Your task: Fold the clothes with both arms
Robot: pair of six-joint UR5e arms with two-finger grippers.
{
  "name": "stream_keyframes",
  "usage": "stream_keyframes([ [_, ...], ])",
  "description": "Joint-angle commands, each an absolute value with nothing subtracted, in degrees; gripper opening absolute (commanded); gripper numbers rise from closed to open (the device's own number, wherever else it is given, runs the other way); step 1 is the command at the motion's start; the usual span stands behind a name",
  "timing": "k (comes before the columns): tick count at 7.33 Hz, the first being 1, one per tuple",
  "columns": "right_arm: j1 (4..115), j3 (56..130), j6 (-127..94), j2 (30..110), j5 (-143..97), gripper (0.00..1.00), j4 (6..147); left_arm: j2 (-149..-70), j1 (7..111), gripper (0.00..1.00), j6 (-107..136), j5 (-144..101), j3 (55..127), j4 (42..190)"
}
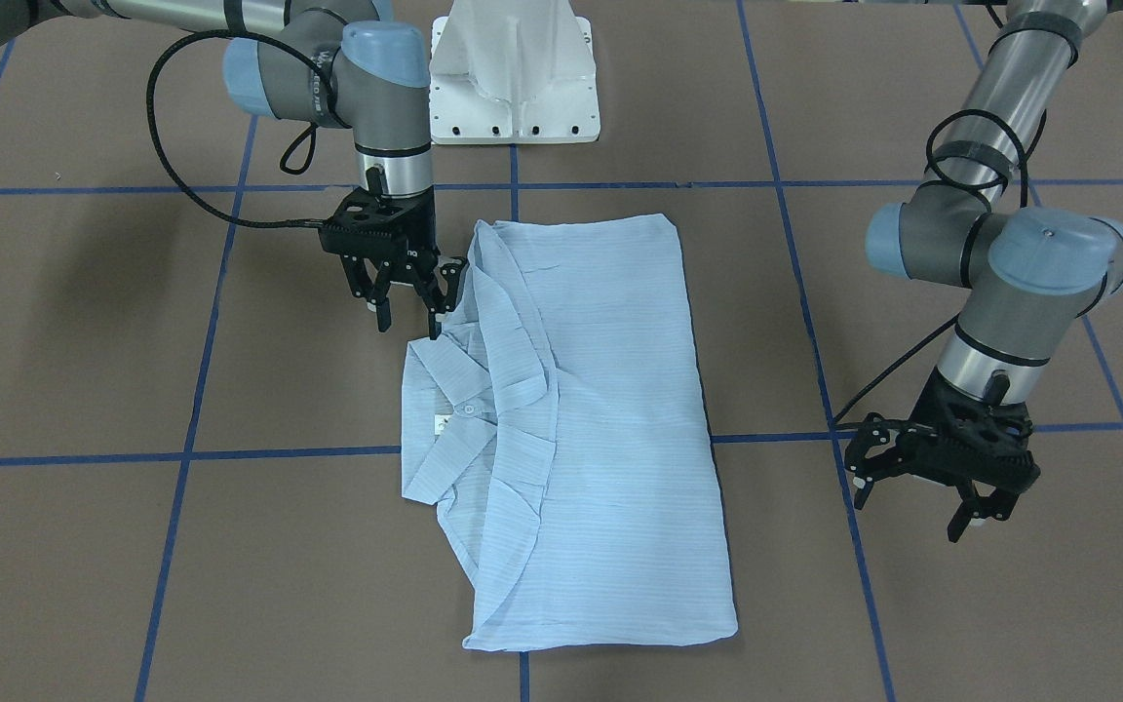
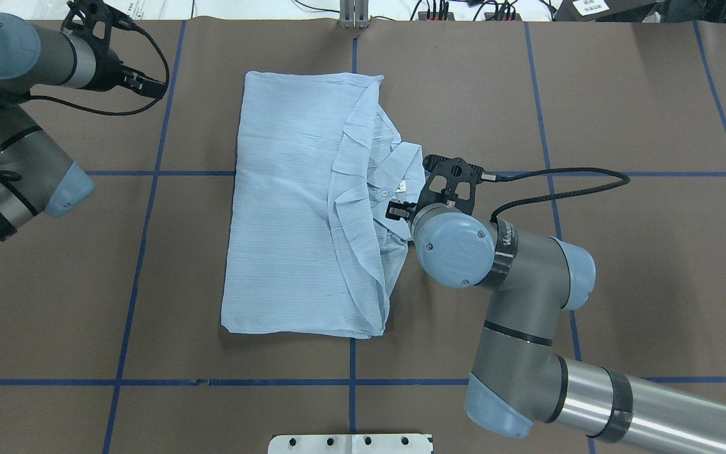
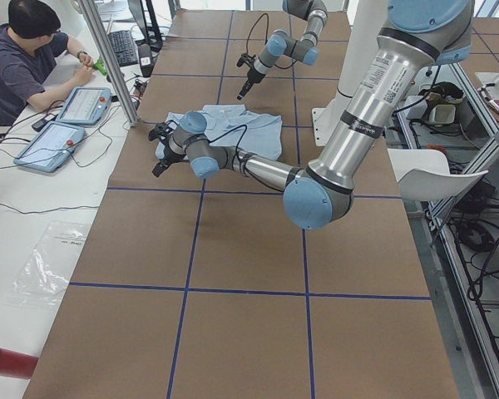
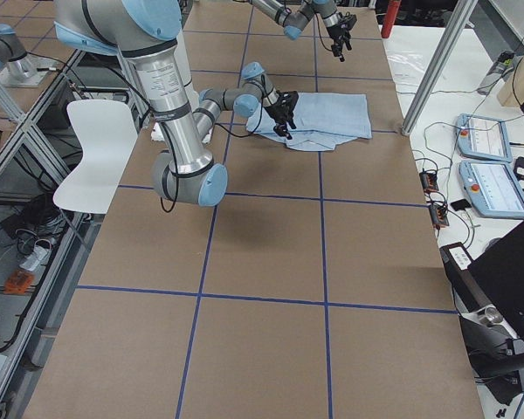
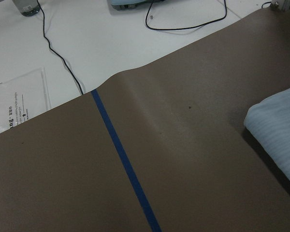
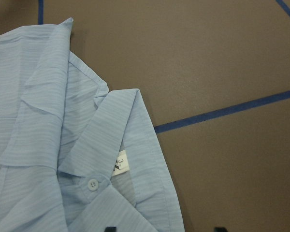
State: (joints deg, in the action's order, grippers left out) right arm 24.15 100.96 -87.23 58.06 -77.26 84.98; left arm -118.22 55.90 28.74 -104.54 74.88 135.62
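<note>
The light-blue striped shirt (image 1: pixel 600 419) lies folded into a long rectangle in the middle of the brown table. Its collar (image 1: pixel 464 409), with a white button and a small neck label (image 6: pixel 120 162), is turned toward my right arm's side. My right gripper (image 1: pixel 408 320) is open and empty. It hovers at the shirt's edge beside the collar, one fingertip (image 6: pixel 110 228) over the cloth and the other over bare table. My left gripper (image 1: pixel 908 512) is open and empty, well clear of the shirt's opposite side. In the left wrist view only a shirt corner (image 5: pixel 280 135) shows.
The white pedestal base (image 1: pixel 513 88) stands at the robot's edge of the table. Blue tape lines (image 1: pixel 191 390) cross the brown surface. In the exterior left view an operator (image 3: pixel 25 58) sits at a side table with teach pendants (image 3: pixel 66 116).
</note>
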Motion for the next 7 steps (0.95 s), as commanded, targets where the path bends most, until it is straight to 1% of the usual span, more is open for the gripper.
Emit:
stream_keyframes([
  [1,26.0,94.7,-83.8,48.1,-80.2,1.00,92.2,-118.2,55.9,1.00,28.7,-104.6,74.9,135.5],
  [3,26.0,79.1,-78.9,36.4,-81.6,1.00,93.2,-118.0,55.9,1.00,28.7,-104.6,74.9,135.6],
  [6,25.8,63.8,-75.7,25.7,-85.4,1.00,97.1,-118.0,56.0,1.00,29.0,-104.6,74.8,135.6],
  [7,25.7,62.6,-74.5,25.1,-85.6,1.00,97.2,-118.0,56.0,1.00,29.0,-104.6,74.8,135.7],
])
